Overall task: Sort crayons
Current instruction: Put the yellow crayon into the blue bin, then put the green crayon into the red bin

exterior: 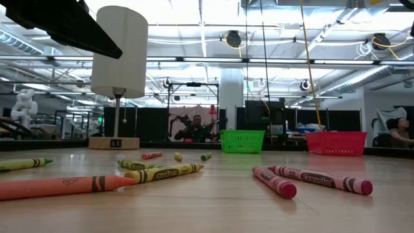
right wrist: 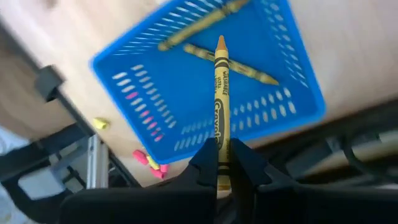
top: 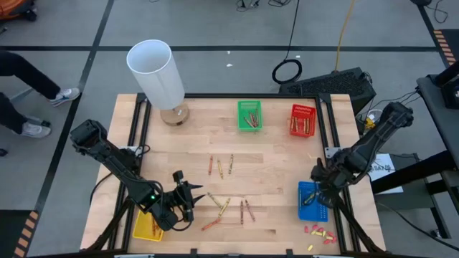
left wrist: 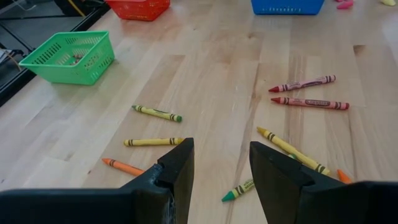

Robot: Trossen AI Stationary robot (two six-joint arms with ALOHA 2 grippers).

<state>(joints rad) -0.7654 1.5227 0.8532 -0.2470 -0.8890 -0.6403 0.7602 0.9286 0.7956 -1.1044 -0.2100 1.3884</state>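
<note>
Loose crayons lie flat on the wooden table in the middle (top: 221,166) and toward the near edge (top: 219,204), (top: 246,210); they also show in the left wrist view (left wrist: 308,102). My left gripper (top: 188,197) is open and empty well above the table, left of the near crayons, fingers apart in its wrist view (left wrist: 221,171). My right gripper (top: 320,177) is over the blue basket (top: 310,201), shut on an olive-yellow crayon (right wrist: 221,93). Two more olive-yellow crayons (right wrist: 211,50) lie in that basket. My right gripper pinches the olive-yellow crayon between its two fingers at one end (right wrist: 221,142). The crayon runs along the fingers, and its pointed tip (right wrist: 221,42) sticks out beyond them over the blue basket's floor (right wrist: 186,93). It is lifted clear of the basket.
A green basket (top: 249,115) and a red basket (top: 303,120) stand at the far edge and a yellow basket (top: 147,228) at the near left corner. A white-shaded lamp (top: 158,72) stands far left. Small red and yellow bits (top: 319,231) lie near the blue basket.
</note>
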